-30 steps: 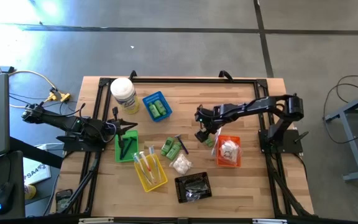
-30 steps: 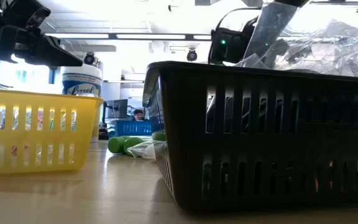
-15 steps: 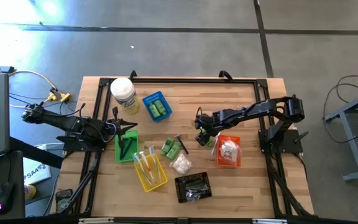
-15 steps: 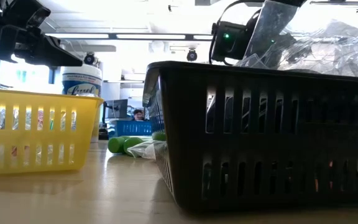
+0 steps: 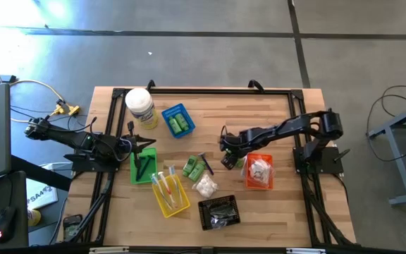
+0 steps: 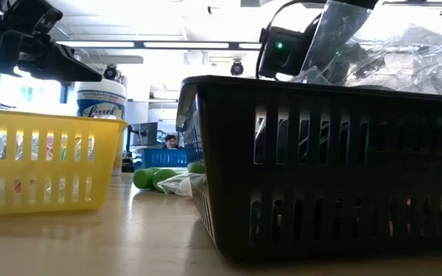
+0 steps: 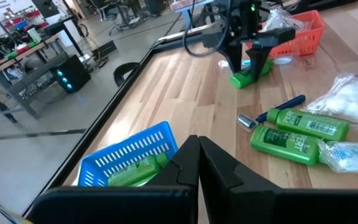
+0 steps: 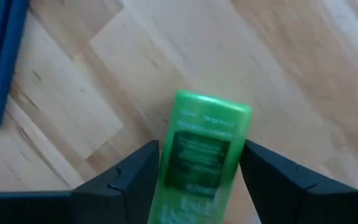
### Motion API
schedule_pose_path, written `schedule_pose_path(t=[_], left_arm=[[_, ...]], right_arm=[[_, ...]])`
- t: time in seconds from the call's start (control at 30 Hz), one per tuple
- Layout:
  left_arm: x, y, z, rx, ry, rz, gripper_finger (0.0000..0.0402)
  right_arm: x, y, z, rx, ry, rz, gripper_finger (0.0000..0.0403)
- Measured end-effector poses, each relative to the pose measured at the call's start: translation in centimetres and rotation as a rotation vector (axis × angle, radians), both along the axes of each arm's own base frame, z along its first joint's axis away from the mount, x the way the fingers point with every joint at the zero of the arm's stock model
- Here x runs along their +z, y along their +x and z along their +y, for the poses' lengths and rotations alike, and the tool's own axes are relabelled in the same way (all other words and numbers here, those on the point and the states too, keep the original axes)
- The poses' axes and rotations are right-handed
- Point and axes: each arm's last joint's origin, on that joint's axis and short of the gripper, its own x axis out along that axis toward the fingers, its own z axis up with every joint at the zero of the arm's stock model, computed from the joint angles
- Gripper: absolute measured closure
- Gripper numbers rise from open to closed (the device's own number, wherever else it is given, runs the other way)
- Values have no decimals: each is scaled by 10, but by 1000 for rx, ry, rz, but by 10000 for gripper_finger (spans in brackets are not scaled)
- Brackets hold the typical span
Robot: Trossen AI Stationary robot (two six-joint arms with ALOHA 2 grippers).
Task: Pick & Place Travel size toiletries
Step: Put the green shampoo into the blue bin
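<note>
The right gripper [image 8: 197,171] is low over the wooden table [image 5: 273,113], just beside the orange basket [image 5: 259,171], its fingers [image 8: 129,171] spread to either side of a small green bottle [image 8: 202,149] lying on the wood (no squeeze visible). Two more green bottles [image 7: 300,132] lie near the table's middle beside a white puffy packet [image 5: 206,186]. The left gripper [image 7: 197,165], pressed together, waits above the green basket [image 5: 144,165].

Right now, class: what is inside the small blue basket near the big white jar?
The blue basket holds green bottles; the high view shows two, side by side. In the left wrist view its wall hides most of them, so anything beneath cannot be seen.
</note>
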Motion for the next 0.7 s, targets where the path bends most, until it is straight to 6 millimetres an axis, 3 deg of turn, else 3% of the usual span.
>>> schedule_pose_path(t=[0.27,0.47,0.7], left_arm=[[0,0,0,0,0,3,401],[0,0,0,0,1,4,401],[0,0,0,0,0,4,401]], right_arm=[[-15,3,-1,0,-32,47,214],[-4,6,-3,10,-85,-25,256],[8,18,-3,72,-104,-134,247]])
